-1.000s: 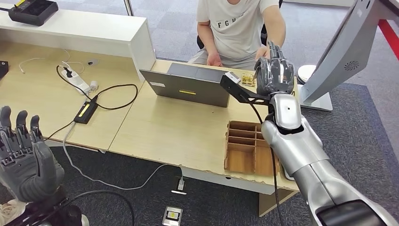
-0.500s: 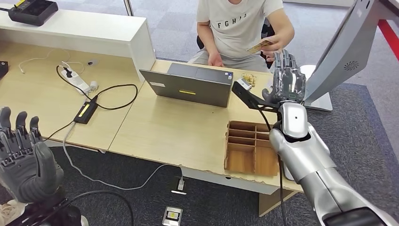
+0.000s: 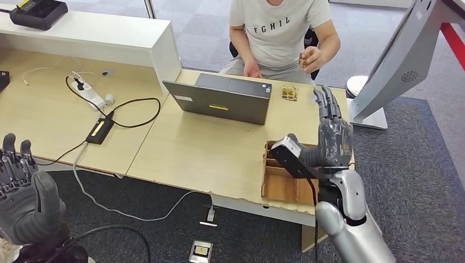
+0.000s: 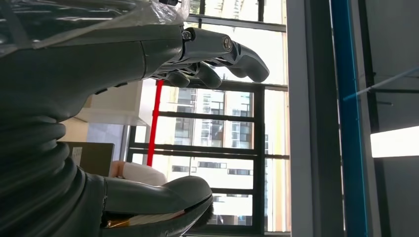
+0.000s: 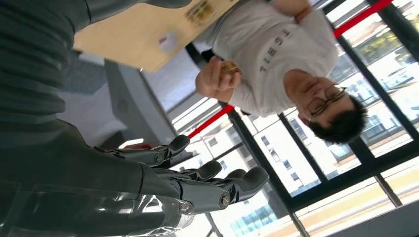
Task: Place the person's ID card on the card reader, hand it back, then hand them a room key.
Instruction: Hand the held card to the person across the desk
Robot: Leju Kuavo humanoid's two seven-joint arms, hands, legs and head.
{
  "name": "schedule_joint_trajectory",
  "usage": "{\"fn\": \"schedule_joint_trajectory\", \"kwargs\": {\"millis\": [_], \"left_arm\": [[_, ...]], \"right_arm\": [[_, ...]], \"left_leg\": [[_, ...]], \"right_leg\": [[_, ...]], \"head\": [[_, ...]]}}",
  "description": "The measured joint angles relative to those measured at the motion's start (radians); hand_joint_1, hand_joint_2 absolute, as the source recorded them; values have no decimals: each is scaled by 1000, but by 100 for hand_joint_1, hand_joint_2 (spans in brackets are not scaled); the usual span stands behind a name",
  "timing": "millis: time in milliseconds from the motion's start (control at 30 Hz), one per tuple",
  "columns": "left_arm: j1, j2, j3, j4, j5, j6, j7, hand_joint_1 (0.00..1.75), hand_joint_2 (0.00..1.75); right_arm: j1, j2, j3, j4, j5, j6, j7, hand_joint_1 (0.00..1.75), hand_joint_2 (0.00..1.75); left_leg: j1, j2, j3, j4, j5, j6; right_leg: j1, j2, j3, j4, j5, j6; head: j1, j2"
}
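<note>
The card [image 3: 303, 59] is pinched in the person's hand [image 3: 310, 57], raised at chest height across the tabletop [image 3: 208, 153], so the hand-back looks done. The right hand [image 3: 332, 134] hangs empty above the wooden tray [image 3: 281, 186], fingers straight and apart, well placed to reach in, probably for a room key. The left hand [image 3: 24, 194] is raised off to the side, fingers spread, holding nothing, clear of the work.

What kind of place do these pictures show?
Probably an office set up as a mock reception desk: a light wooden desk with a grey laptop, a brown wooden compartment tray, grey carpet floor, and a seated person in a white T-shirt.
</note>
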Motion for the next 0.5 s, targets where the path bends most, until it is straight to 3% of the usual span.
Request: {"fn": "schedule_joint_trajectory", "kwargs": {"millis": [133, 267, 500], "left_arm": [[8, 0, 2, -5, -30, 3, 0, 20, 175], [12, 6, 0, -12, -60, 34, 0, 14, 175], [10, 21, -14, -17, -71, 71, 0, 3, 175]], "right_arm": [[165, -41, 0, -215, -125, -14, -70, 0, 175], [309, -74, -2, -383, -243, -87, -118, 0, 175], [419, -105, -15, -513, -345, -167, -161, 0, 175]], "left_leg": [[0, 0, 0, 0, 0, 0], [0, 1, -1, 0, -1, 0], [0, 1, 0, 0, -1, 0]], "right_leg": [[0, 0, 0, 0, 0, 0], [0, 0, 0, 0, -1, 0], [0, 1, 1, 0, 0, 0]], "head": [[0, 0], [0, 0], [0, 0]]}}
